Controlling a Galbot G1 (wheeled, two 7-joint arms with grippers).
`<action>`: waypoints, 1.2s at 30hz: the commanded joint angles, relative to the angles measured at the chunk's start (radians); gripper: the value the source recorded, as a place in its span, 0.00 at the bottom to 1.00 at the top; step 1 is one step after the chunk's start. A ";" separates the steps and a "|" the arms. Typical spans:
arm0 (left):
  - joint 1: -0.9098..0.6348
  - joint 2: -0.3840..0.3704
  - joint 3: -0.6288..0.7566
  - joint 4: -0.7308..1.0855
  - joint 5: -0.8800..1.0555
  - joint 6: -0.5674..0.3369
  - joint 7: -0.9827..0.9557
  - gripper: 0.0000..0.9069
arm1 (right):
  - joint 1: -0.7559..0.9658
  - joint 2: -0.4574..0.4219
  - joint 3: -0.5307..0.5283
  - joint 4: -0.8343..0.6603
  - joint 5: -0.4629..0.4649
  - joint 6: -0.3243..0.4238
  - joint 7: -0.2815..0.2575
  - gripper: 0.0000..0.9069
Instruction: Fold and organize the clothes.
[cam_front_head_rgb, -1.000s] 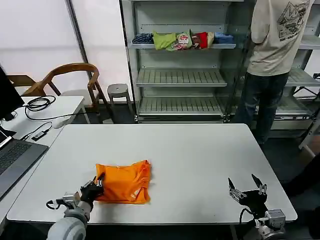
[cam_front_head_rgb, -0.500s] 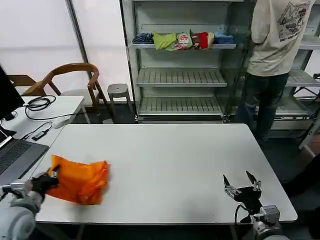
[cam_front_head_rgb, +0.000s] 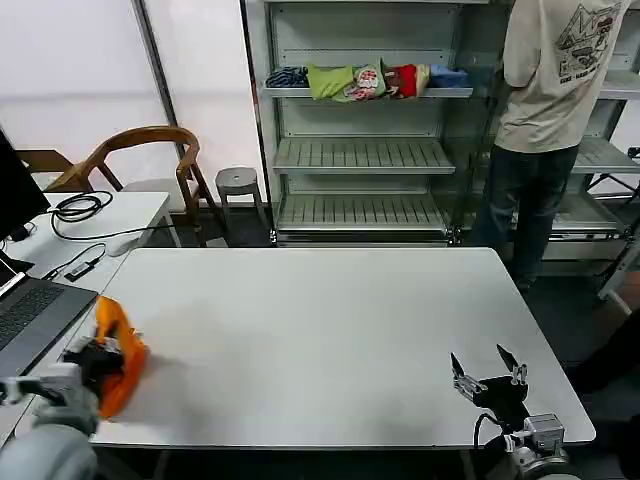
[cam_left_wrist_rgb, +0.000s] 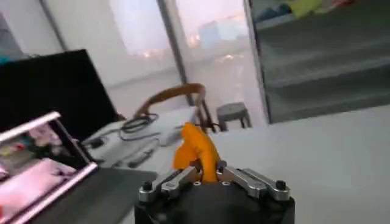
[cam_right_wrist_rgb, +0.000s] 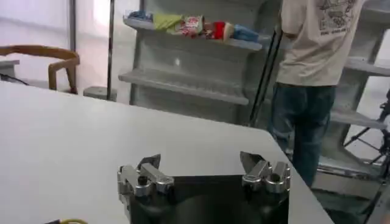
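In the head view, the left hand (cam_front_head_rgb: 92, 357) is at the near left corner of the white table (cam_front_head_rgb: 320, 340), its fingers clamped on the orange T-shirt (cam_front_head_rgb: 118, 352). The shirt is bunched into a narrow crumpled bundle at the table's left edge, beside the laptop (cam_front_head_rgb: 30, 320) on the neighbouring desk. The right hand (cam_front_head_rgb: 490, 368) hovers over the near right part of the table, fingers apart and holding nothing. Folded garments (cam_front_head_rgb: 365, 80) lie in a row on the top shelf of the rack behind the table.

In the left wrist view, the left hand (cam_left_wrist_rgb: 207, 173) has its two fingers pressed together on a fold of the T-shirt (cam_left_wrist_rgb: 194, 152), which rises from between them as an upright orange ridge. The laptop (cam_left_wrist_rgb: 46, 164) sits just beside it, and a wooden chair (cam_left_wrist_rgb: 173, 100) stands farther off.

In the right wrist view, the right hand (cam_right_wrist_rgb: 204, 170) is spread wide above the bare table (cam_right_wrist_rgb: 67, 140), empty.
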 joint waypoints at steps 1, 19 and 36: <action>-0.063 -0.307 0.684 -0.088 0.205 -0.084 -0.082 0.02 | -0.042 -0.003 0.049 -0.002 0.000 0.000 0.000 1.00; -0.381 -0.448 0.718 0.286 0.344 -0.170 -0.043 0.02 | -0.005 -0.005 0.092 -0.014 0.010 -0.019 -0.004 1.00; -0.410 -0.549 0.744 0.269 -0.088 -0.186 -0.115 1.00 | 0.031 -0.009 0.096 -0.023 0.022 -0.025 -0.004 1.00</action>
